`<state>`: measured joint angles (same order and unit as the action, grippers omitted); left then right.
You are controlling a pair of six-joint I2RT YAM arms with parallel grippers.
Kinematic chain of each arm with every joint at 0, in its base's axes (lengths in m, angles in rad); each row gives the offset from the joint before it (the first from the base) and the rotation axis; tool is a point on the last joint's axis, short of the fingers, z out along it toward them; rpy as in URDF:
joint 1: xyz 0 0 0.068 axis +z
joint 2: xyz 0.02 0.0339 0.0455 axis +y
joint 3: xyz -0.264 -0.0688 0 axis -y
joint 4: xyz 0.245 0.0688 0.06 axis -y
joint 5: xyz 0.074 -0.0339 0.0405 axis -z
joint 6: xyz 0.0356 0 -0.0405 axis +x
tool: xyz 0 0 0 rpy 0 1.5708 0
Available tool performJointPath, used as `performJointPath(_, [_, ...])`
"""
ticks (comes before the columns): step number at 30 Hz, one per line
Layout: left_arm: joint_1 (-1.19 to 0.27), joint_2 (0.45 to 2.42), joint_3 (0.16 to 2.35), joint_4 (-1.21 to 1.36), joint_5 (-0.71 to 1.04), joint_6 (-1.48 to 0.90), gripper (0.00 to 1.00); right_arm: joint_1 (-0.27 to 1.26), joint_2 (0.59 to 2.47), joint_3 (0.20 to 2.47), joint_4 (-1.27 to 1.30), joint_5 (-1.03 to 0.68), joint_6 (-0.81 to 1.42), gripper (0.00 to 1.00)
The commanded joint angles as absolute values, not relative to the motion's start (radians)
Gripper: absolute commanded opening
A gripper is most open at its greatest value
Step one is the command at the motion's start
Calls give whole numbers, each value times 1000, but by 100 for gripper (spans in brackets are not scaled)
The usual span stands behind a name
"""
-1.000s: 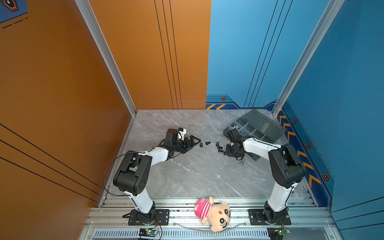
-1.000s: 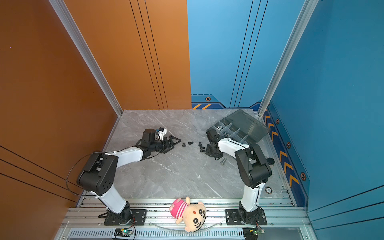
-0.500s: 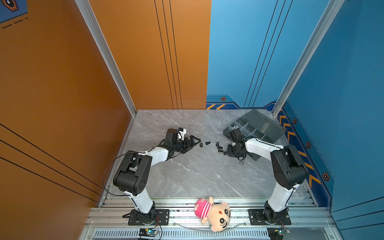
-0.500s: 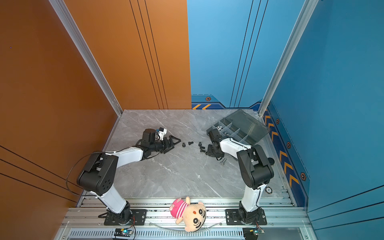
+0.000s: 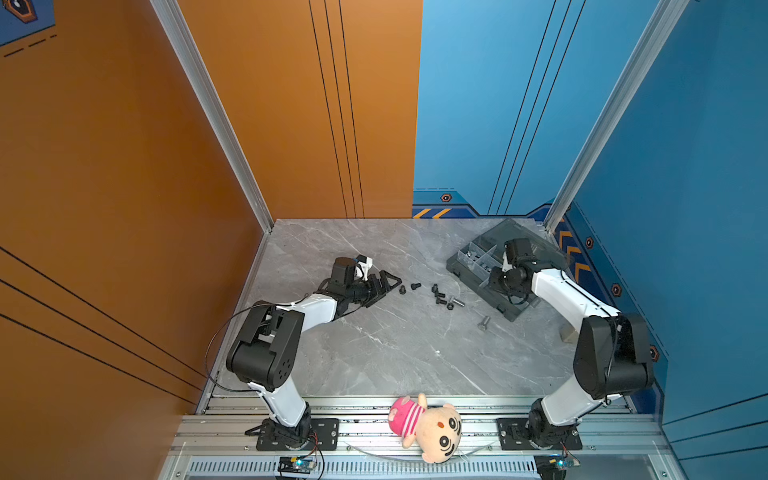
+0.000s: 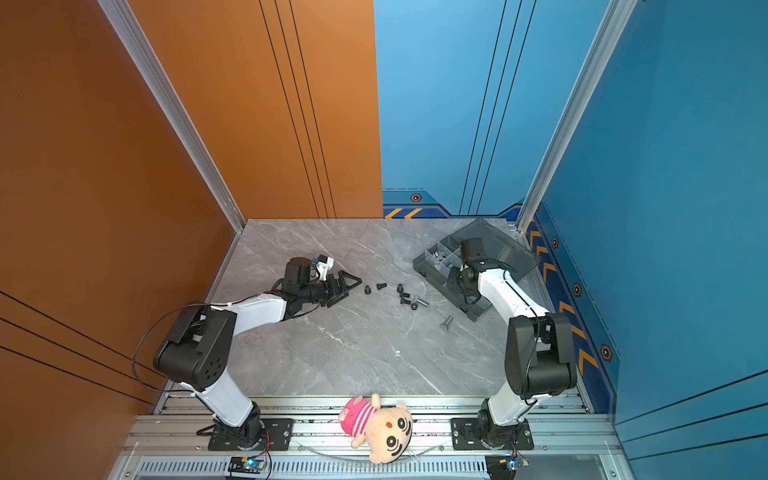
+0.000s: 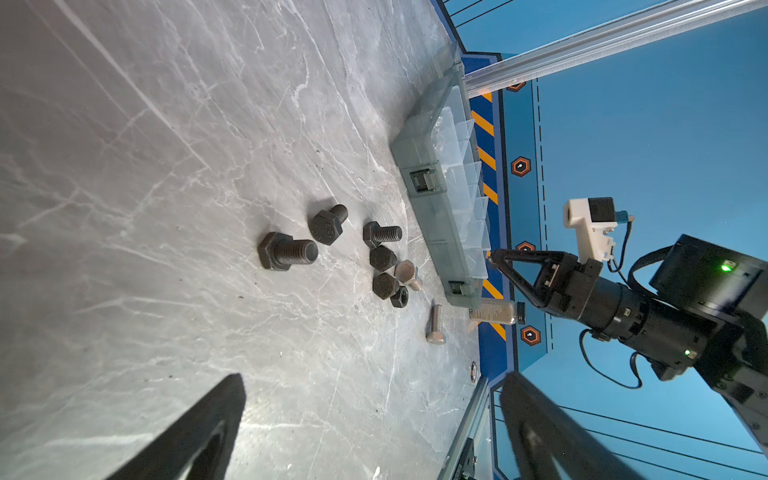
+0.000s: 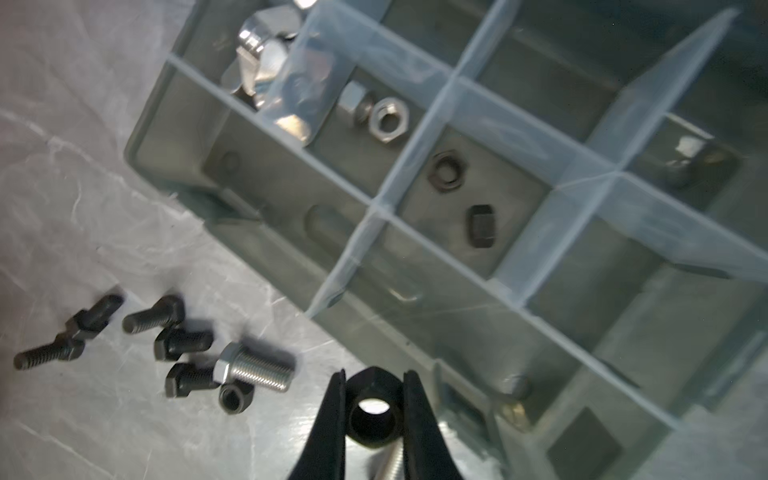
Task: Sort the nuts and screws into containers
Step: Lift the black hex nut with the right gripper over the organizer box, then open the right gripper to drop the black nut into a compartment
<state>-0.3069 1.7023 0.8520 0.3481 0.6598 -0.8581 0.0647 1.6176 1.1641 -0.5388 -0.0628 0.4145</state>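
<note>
Jaws of right gripper (image 8: 374, 376) clamp black hexagonal metal nut (image 8: 365, 430) beside smoky-grey plastic organizer box (image 8: 174, 137); left gripper (image 5: 391, 285) spread wide; stamp on black bolt (image 7: 326, 227) illegible.

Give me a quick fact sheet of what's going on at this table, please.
Left gripper: open, empty, pointing at the loose bolts
Right gripper: shut on a black nut, at the organizer box
Loose on tabletop: black bolts, two silver bolts, a stray black nut
Already in box: silver nut; black nuts in the next compartment
Bystander: plush doll on the front rail
</note>
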Motion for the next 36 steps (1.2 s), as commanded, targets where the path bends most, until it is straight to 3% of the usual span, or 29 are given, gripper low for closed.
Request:
performJointPath(1, [-301, 1700, 854, 354, 670, -856, 98, 17, 1619, 1221, -578, -41, 395, 4])
performJointPath(18, [-299, 1701, 859, 350, 668, -856, 97, -52, 1926, 1471, -579, -58, 417, 6])
performJointPath(22, [-296, 1702, 861, 347, 667, -854, 98, -49, 1943, 1464, -577, -57, 418, 13])
performJointPath(24, [-296, 1703, 864, 347, 667, -854, 98, -49, 1949, 1462, -580, -55, 416, 27])
performJointPath(27, [-295, 1703, 864, 348, 669, -854, 97, -49, 1944, 1466, -586, -59, 409, 37])
performJointPath(36, [-293, 1684, 858, 329, 658, -845, 98, -44, 1808, 1421, -592, -165, 409, 45])
